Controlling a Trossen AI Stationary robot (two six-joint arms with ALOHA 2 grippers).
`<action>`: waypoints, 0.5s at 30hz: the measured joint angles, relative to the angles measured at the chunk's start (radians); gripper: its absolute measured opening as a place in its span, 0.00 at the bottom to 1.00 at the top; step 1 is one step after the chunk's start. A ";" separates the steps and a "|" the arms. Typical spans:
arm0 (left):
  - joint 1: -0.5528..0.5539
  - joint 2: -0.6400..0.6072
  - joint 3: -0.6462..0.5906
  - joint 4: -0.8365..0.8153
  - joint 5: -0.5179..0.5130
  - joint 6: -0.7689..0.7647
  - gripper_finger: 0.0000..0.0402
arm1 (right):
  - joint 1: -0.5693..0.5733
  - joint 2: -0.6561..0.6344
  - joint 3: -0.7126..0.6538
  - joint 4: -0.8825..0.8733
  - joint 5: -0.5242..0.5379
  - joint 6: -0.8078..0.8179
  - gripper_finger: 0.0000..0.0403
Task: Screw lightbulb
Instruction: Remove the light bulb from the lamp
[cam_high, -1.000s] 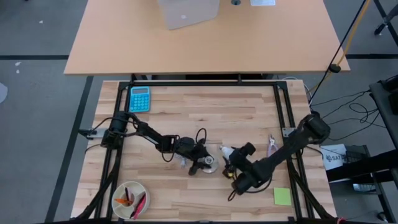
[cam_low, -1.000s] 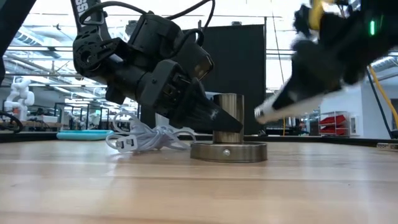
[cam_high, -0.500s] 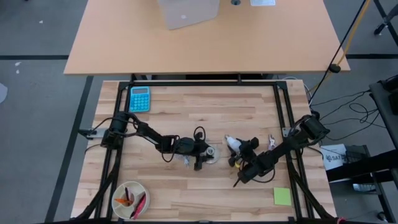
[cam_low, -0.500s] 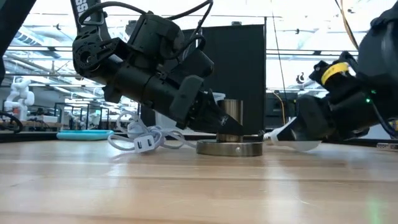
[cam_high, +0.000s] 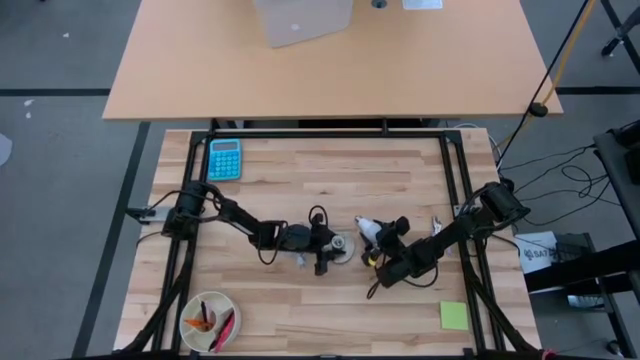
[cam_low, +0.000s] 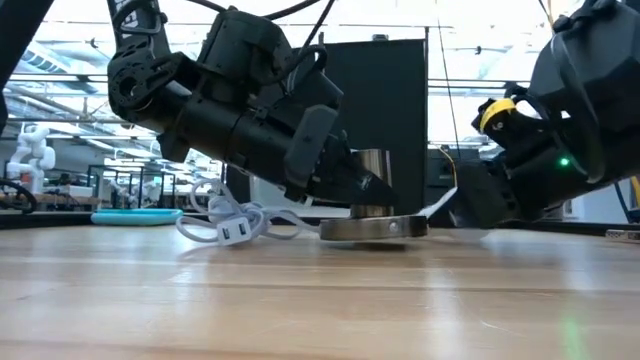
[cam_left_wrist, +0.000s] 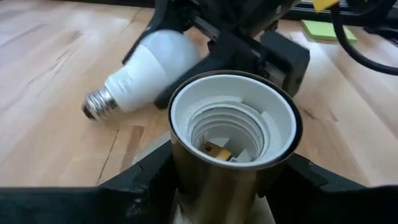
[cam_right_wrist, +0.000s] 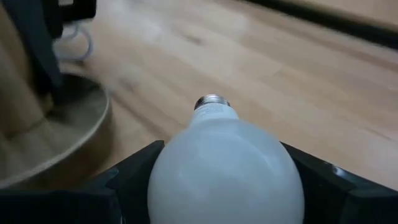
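Right gripper held the lightbulb by its globe and had swung in at the socket's 3 o'clock — left gripper stayed clamped on it, base now tilted.

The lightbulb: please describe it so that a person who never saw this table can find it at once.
Look near the middle of the wooden table, just right of the brass socket that the left gripper holds. The lightbulb is clamped by its globe in the right gripper. It alone is white and pear-shaped, with a silvery screw base.
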 joint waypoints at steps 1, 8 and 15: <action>-0.002 0.000 0.000 0.000 0.000 -0.005 0.51 | -0.001 0.000 0.000 0.001 -0.022 -0.011 0.69; 0.005 0.000 0.000 -0.001 -0.007 -0.050 0.51 | -0.014 0.000 0.000 0.021 -0.078 -0.028 0.70; 0.022 -0.002 0.001 -0.019 0.018 -0.093 0.57 | -0.023 0.000 0.000 0.029 -0.136 -0.067 0.70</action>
